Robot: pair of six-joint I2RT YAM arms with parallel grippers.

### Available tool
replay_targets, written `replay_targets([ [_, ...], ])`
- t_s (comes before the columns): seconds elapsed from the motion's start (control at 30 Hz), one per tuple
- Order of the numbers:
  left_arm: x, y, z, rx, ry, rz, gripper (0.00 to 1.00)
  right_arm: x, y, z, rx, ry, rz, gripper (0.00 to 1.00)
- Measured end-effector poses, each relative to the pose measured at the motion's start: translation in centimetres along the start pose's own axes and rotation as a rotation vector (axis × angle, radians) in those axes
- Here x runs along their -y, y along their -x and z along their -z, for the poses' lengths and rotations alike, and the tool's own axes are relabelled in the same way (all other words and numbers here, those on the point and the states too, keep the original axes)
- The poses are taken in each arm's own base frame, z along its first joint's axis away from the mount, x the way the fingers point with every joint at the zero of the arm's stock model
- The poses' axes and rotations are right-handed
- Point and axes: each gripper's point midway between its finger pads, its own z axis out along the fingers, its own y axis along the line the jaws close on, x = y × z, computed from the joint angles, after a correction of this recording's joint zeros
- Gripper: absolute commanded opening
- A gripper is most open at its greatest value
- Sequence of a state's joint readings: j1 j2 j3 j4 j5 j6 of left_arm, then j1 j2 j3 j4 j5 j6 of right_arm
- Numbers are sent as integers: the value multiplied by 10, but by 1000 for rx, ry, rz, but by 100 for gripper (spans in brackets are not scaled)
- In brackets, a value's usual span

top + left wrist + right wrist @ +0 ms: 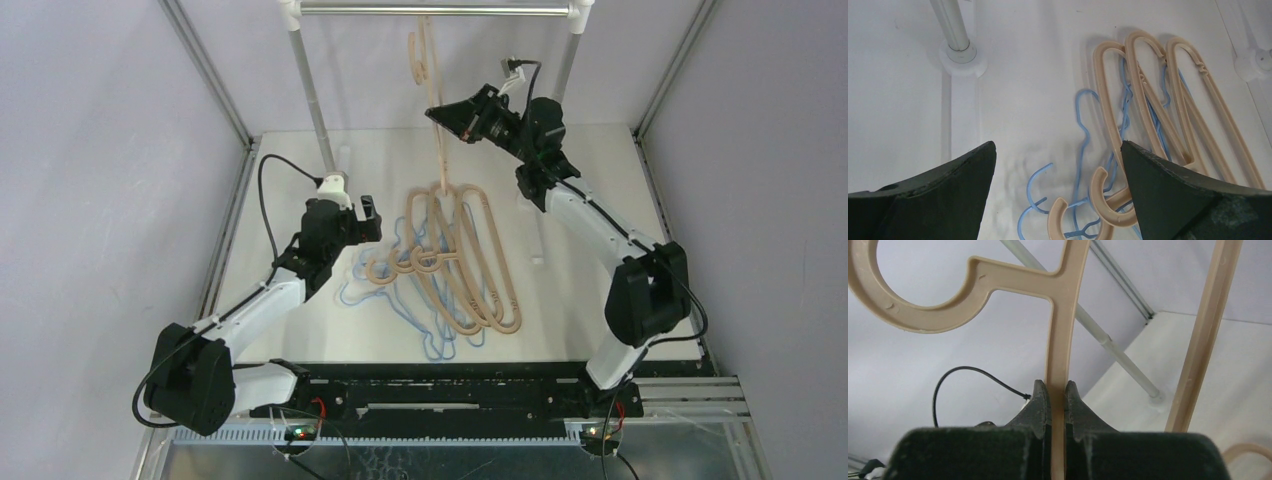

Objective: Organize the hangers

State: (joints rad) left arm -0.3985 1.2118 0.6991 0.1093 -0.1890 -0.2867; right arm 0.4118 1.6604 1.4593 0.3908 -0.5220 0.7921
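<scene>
Right end effector (1056, 390) clenched on a tan hanger (1061, 315) — long axis 12-to-6, hook at its 12 o'clock near the rail (430, 9). Left end effector (368, 218) released — pile (455, 265) on tabletop (600, 150) at its 3 o'clock.

No text, label, brand, number or sign can be read in any view. The thick light-tan clothes hanger (1060, 330), seen close in the right wrist view, bears only small round moulding dimples and no letters.
</scene>
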Motion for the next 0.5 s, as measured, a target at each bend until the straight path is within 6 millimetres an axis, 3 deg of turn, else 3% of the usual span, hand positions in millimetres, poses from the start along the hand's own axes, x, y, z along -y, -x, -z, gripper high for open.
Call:
replay_targets([
  [0.3,-2,1,0,4,13,-1,99,0,9,-22,51,91,-104,0],
  [0.5,-3,1,0,5,17,-7,100,-17,35,-32,118,147,-116,0],
])
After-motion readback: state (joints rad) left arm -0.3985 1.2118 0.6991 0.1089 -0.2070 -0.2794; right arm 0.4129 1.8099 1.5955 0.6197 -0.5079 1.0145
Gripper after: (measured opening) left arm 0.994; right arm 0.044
